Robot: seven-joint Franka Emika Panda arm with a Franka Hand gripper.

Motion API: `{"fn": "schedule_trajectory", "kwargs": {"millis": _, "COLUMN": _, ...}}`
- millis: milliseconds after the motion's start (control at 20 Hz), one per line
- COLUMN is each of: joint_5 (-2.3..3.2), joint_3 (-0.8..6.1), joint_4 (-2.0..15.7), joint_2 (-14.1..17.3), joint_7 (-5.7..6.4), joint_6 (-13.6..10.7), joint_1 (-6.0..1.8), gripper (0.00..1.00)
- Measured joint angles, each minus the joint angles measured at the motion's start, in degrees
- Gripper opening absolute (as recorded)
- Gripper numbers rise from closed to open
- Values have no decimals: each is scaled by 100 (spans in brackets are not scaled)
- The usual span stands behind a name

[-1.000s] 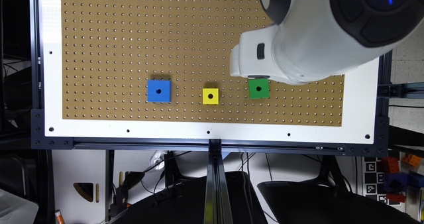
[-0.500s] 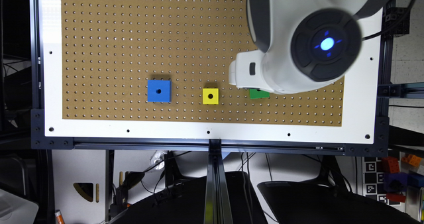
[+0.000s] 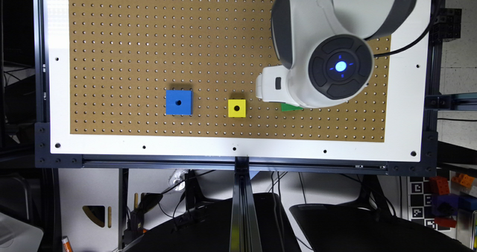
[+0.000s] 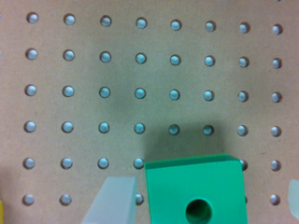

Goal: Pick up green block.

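**Gripper coming down over the green block**

While the big white arm (image 3: 328,39) looms over the pegboard (image 3: 149,39) in the exterior view, there's only a sliver of the green block (image 3: 290,107) peeking out from under it, off toward the exterior view's right of the row. And what a tidy row it is: blue block (image 3: 179,102) at the exterior view's left, yellow block (image 3: 237,108) in the middle, green block at the far end, each well apart from its neighbour, all sitting flat on the brown perforated board. The gripper (image 3: 270,88) shows as a white part just past the wrist, directly above that green sliver.

Over to the wrist view, and here's the close-up! The green block (image 4: 194,189) sits square on the board, its dark round centre hole plain to see, a shadow spilling across the holes beyond it. The gripper (image 4: 203,200) is spread wide: one pale fingertip (image 4: 114,200) is still above the block, off to one side, the other fingertip (image 4: 294,198) barely shows at the picture's edge, apart from the opposite face. Nothing is gripped; the block rests below the two, held by neither.
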State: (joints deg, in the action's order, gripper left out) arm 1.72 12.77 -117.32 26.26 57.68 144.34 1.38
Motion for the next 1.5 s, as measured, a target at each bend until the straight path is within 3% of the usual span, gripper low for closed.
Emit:
{"fn": "schedule_trajectory", "kwargs": {"millis": 400, "joint_5": 1, "joint_3": -2, "joint_4": 25, "joint_2": 45, "joint_7": 1, "joint_6": 49, "joint_1": 10, "gripper": 100}}
{"fn": "schedule_trajectory", "kwargs": {"millis": 750, "joint_5": 7, "joint_3": -7, "joint_4": 179, "joint_2": 156, "joint_7": 1, "joint_6": 62, "joint_1": 10, "gripper": 100}}
{"fn": "schedule_trajectory", "kwargs": {"millis": 1050, "joint_5": 137, "joint_3": -44, "joint_4": 490, "joint_2": 745, "joint_7": 18, "joint_6": 304, "joint_1": 17, "gripper": 100}}
{"fn": "schedule_trajectory", "kwargs": {"millis": 1300, "joint_5": 155, "joint_3": -55, "joint_4": 558, "joint_2": 780, "joint_7": 44, "joint_6": 276, "joint_1": 39, "gripper": 100}}
{"fn": "schedule_trajectory", "kwargs": {"millis": 1350, "joint_5": 160, "joint_3": -55, "joint_4": 558, "joint_2": 780, "joint_7": 46, "joint_6": 276, "joint_1": 36, "gripper": 0}}
{"fn": "schedule_trajectory", "kwargs": {"millis": 1500, "joint_5": 160, "joint_3": -55, "joint_4": 558, "joint_2": 780, "joint_7": 46, "joint_6": 276, "joint_1": 36, "gripper": 0}}
